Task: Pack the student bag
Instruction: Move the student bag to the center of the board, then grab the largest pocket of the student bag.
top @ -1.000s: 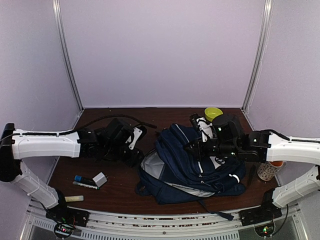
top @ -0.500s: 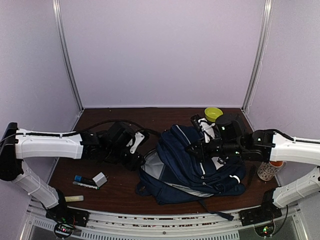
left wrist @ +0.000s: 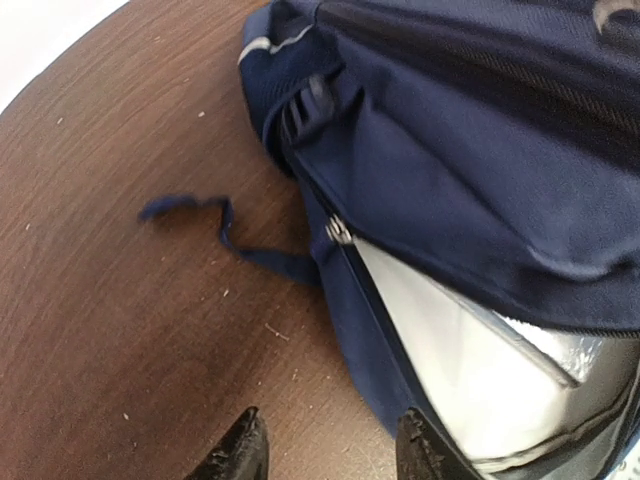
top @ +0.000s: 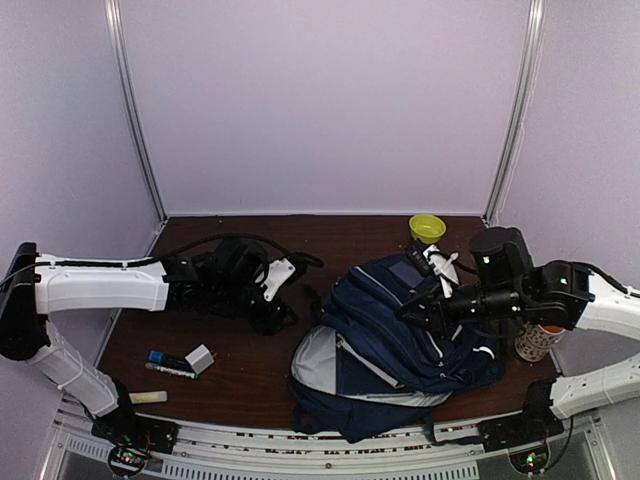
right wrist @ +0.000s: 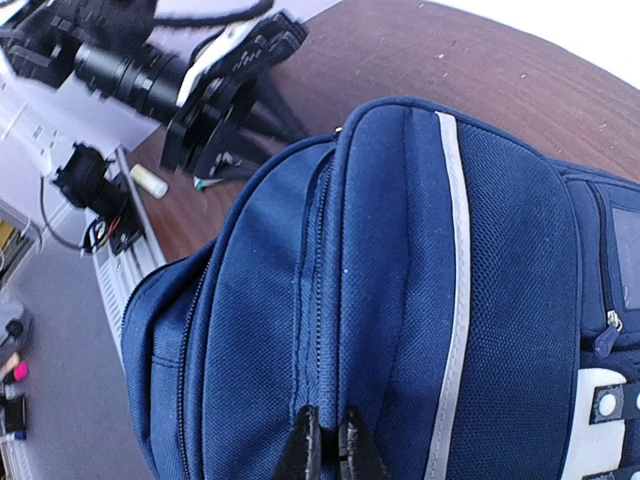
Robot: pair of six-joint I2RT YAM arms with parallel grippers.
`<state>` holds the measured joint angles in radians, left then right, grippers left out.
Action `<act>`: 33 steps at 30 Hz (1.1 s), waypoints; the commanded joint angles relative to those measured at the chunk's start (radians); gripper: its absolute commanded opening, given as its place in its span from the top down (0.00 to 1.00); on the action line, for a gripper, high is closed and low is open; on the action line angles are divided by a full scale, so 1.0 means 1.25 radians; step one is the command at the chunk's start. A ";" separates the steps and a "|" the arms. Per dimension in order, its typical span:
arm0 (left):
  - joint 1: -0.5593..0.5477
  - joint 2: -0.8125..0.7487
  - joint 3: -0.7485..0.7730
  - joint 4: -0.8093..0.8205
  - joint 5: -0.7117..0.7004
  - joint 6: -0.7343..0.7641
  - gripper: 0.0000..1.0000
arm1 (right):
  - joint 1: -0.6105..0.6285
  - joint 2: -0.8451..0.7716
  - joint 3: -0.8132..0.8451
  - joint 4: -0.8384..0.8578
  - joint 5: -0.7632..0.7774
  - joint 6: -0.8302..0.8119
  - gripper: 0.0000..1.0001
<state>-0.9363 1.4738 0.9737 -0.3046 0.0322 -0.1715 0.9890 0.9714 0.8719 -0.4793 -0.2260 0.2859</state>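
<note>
Brown wood table (top: 250,355) lies under both grippers.

Student bag (top: 400,330) lies on its side on the table, directly under R gripper (right wrist: 325,445) and just off to the right of L gripper (left wrist: 332,455). It's navy w/ a white stripe, and its top end is bunched up higher than the rest. The main zip is open on the side facing L gripper, so the light grey lining (left wrist: 470,370) shows.

R gripper: fingers pressed together, pinching a thin fold of bag fabric along a seam near the white stripe. The buckle patch is off to one side of the tips.

L gripper: fingers spread w/ nothing btw them, only bare table. It's low over the wood, and one tip is right by the bag's open edge; can't tell if it touches. A loose dark strap (left wrist: 230,230) lies on the table ahead of the tips.

Patterned cup (top: 535,342) is to the right of R gripper, next to its forearm. Yellow bowl (top: 427,227) is beyond R gripper, near the back wall.

To the left of L gripper, twd the near edge: small grey block (top: 200,358), blue marker (top: 165,357) just beside it, and a pale stick (top: 147,397) closer to that edge.
</note>
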 commanded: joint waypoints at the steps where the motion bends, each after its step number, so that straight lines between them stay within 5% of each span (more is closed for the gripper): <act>1: 0.009 0.007 0.040 0.027 0.135 0.123 0.57 | 0.007 -0.041 0.004 -0.052 -0.089 -0.037 1.00; 6: 0.014 0.061 0.030 0.042 0.188 0.258 0.67 | 0.008 -0.047 -0.012 -0.071 -0.107 -0.044 1.00; 15: 0.020 0.086 -0.164 0.446 0.214 0.389 0.65 | 0.007 -0.073 -0.036 -0.080 -0.222 -0.060 1.00; 33: 0.073 0.289 -0.100 0.612 0.393 0.443 0.69 | 0.007 -0.026 -0.006 -0.102 -0.228 -0.057 1.00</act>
<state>-0.8486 1.7996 0.8124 0.3668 0.4297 0.3614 0.9916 0.9306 0.8242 -0.6041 -0.4530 0.2081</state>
